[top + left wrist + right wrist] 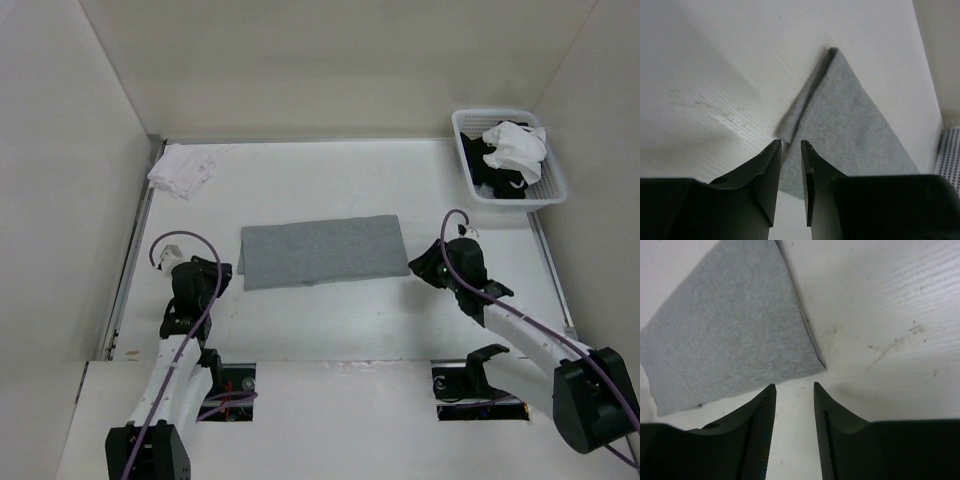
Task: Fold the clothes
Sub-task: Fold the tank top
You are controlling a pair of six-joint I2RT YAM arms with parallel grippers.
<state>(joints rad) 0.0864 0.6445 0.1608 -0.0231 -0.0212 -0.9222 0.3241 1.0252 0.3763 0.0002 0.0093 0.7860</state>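
As both tilt down, left end effector [791,143], right end effector [794,386] flank top [320,252]

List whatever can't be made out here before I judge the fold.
- Top external: the grey top is a plain rectangle; straps and neckline are folded out of sight.
- Left wrist: the left gripper covers the grey top's near edge.
- Right wrist: the picture's upper edge cuts the grey top off.
- Top external: garments heaped in the basket are too small to count.
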